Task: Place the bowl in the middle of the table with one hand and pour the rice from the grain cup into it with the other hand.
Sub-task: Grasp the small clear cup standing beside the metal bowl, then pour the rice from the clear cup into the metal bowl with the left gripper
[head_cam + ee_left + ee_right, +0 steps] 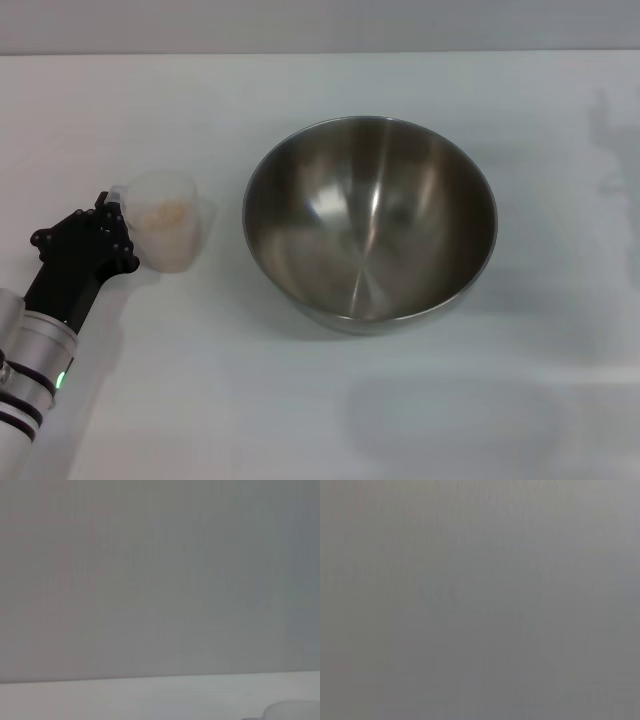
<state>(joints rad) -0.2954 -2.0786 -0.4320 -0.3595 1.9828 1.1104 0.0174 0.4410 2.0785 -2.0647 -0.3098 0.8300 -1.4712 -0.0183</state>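
Observation:
The bowl (370, 222), a wide shiny steel one, stands upright and empty near the middle of the white table (330, 410). To its left stands the small frosted grain cup (172, 225), upright, with a little heap of pale rice (167, 213) inside. My left gripper (118, 232) is black and comes in from the lower left, right against the cup's left side. I cannot make out whether it grips the cup. In the left wrist view only a pale curved edge (295, 712) shows within the table strip. My right gripper is out of view.
The table's far edge (320, 53) runs across the top of the head view, with a grey wall behind it. The right wrist view shows only plain grey.

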